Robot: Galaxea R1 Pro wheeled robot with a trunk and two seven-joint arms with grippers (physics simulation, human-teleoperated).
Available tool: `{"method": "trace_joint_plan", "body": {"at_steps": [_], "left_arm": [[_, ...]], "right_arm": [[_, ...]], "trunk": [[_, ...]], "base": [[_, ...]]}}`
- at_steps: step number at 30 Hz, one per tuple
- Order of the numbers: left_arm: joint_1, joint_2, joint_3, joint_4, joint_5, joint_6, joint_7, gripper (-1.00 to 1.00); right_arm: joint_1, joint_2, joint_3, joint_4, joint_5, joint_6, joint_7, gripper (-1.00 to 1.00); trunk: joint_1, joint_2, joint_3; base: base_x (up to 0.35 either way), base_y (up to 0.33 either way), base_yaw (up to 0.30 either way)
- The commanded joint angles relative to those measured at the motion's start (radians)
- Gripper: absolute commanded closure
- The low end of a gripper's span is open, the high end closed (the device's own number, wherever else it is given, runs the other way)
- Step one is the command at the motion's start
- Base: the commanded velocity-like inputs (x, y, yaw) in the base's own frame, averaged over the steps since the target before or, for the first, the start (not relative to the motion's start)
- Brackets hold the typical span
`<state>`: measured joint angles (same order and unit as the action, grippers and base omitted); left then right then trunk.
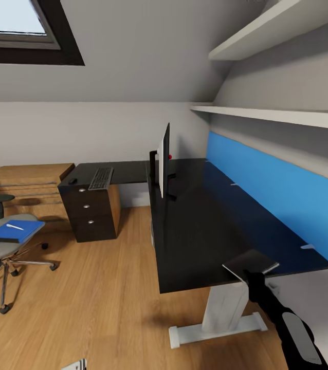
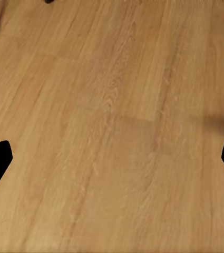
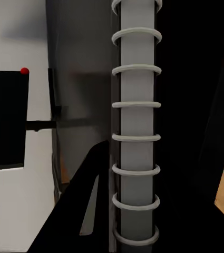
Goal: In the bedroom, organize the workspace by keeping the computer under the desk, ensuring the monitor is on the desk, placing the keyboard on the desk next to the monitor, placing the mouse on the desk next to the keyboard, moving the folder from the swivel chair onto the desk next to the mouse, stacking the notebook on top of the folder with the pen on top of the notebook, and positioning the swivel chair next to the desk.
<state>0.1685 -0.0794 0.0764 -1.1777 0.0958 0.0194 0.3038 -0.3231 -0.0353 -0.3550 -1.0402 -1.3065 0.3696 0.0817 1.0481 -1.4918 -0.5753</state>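
Black-topped, the bench [image 1: 205,226] carries the monitor [image 1: 164,159] and keyboard [image 1: 101,178]; the right gripper [image 1: 251,267], its opening unclear, holds the notebook [image 1: 249,263] at the bench's near edge. The blue folder [image 1: 15,231] and pen [image 1: 15,226] lie on the swivel chair [image 1: 4,246], well apart from the bench. The left gripper [image 2: 112,158] hangs wide open and empty over the floor [image 2: 112,105].

Wood floor [image 1: 107,288], sloped skylight [image 1: 15,25] (daylit), white wall shelves [image 1: 267,115].

No legible text or labels

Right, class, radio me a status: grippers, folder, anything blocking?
Left gripper open over bare floor. Right gripper state unclear. Folder on chair, pen on top. Path looks open.
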Motion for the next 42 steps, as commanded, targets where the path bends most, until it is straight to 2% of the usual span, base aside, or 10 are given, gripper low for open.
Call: {"method": "trace_joint_plan", "body": {"at_steps": [1, 11, 21, 23, 25, 28, 29, 30, 35, 42], "left_arm": [[0.0, 0.0, 0.0, -0.002, 0.01, 0.002, 0.001, -1.0], [0.0, 0.0, 0.0, -0.002, 0.01, 0.002, 0.001, -1.0], [0.0, 0.0, -0.001, -0.002, 0.009, 0.002, -0.003, -1.0], [0.0, 0.0, -0.001, 0.0, 0.009, 0.001, -0.003, -1.0], [0.0, 0.0, -0.001, 0.012, 0.008, 0.001, -0.003, -1.0], [0.0, 0.0, -0.001, 0.015, 0.007, 0.001, -0.004, -1.0], [0.0, 0.0, -0.001, 0.016, 0.008, 0.0, -0.004, -1.0], [0.0, 0.0, -0.001, 0.016, 0.008, 0.0, -0.005, -1.0], [0.0, 0.0, -0.001, 0.016, 0.008, -0.001, -0.005, -1.0], [0.0, 0.0, 0.0, 0.014, 0.009, -0.001, -0.007, -1.0]], "right_arm": [[-0.001, 0.001, 0.003, 0.0, -0.006, 0.006, 0.008, 1.0], [-0.001, 0.01, 0.03, -0.008, -0.009, 0.006, 0.018, 1.0], [0.001, 0.039, 0.055, -0.044, -0.005, 0.003, 0.021, 1.0], [0.003, 0.048, 0.073, -0.07, -0.004, 0.002, 0.021, 1.0], [0.026, 0.074, 0.131, -0.139, -0.002, -0.001, 0.021, 1.0], [0.045, 0.082, 0.171, -0.168, 0.009, -0.003, 0.02, 1.0], [0.055, 0.093, 0.216, -0.182, 0.028, -0.011, 0.02, 1.0], [0.058, 0.1, 0.235, -0.185, 0.039, -0.021, 0.02, 1.0], [0.063, 0.121, 0.296, -0.187, 0.081, -0.059, 0.017, 1.0], [0.072, 0.123, 0.368, -0.185, 0.094, -0.064, 0.012, 1.0]], "trunk": [[-0.004, 0.007, 0.002], [-0.042, 0.077, 0.034], [-0.042, 0.077, 0.041], [-0.042, 0.077, 0.044], [-0.042, 0.077, 0.046], [-0.042, 0.077, 0.05], [-0.042, 0.077, 0.051], [-0.042, 0.077, 0.052], [-0.042, 0.077, 0.056], [-0.042, 0.077, 0.057]], "base": [[0.0, 0.0, 0.0], [0.0, 0.0, 0.0], [0.0, 0.0, 0.098], [0.0, 0.0, 0.164], [0.0, 0.027, 0.171], [0.0, 0.151, 0.173], [0.0, 0.279, 0.174], [0.0, 0.3, 0.173], [0.0, 0.321, 0.102], [0.0, 0.335, 0.012]]}}
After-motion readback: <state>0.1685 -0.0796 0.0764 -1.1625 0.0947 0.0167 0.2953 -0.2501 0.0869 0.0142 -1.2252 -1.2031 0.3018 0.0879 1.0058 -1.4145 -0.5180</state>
